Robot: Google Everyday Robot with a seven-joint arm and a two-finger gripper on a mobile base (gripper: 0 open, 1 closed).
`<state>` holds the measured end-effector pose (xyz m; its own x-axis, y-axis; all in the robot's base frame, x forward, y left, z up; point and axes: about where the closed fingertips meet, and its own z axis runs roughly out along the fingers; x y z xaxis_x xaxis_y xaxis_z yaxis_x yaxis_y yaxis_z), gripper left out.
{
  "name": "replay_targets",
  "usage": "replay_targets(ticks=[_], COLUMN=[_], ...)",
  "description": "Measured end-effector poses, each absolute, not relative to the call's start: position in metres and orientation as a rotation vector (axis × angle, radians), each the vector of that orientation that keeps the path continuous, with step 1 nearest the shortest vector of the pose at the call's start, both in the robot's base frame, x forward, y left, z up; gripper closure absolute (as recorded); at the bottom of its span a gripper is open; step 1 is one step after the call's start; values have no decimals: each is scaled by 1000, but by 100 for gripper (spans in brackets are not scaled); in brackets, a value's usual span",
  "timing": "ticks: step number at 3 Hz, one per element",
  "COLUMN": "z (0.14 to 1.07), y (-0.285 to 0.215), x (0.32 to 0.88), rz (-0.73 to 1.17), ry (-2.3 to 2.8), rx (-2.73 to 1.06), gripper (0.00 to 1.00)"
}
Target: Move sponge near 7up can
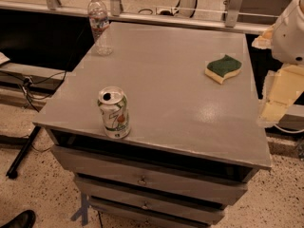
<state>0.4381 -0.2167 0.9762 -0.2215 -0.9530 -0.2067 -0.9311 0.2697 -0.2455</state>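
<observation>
My grey cabinet top (161, 94) carries the 7up can (114, 113). My gripper (278, 96) hangs far right of the can, off the edge; it is fully open. The sponge (223, 69) lies well right of the can and behind it, so I should descend squarely across its narrow width.

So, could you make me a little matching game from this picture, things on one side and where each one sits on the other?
Things:
1. white and green aluminium 7up can
2. wavy-edged green-and-yellow sponge
3. clear plastic water bottle
4. pale gripper

Places:
A. back left corner of the grey cabinet top
B. beyond its right edge
C. front left
D. right side, towards the back

Pairs: 1-C, 2-D, 3-A, 4-B
</observation>
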Motion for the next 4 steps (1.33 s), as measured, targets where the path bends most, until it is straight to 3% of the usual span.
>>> replay_targets(ticks=[2, 4], z=[971, 934], y=[-232, -290], x=[460, 559], rz=[-99, -25], ry=[2210, 2192], rx=[-1651, -1313], gripper=[0, 0])
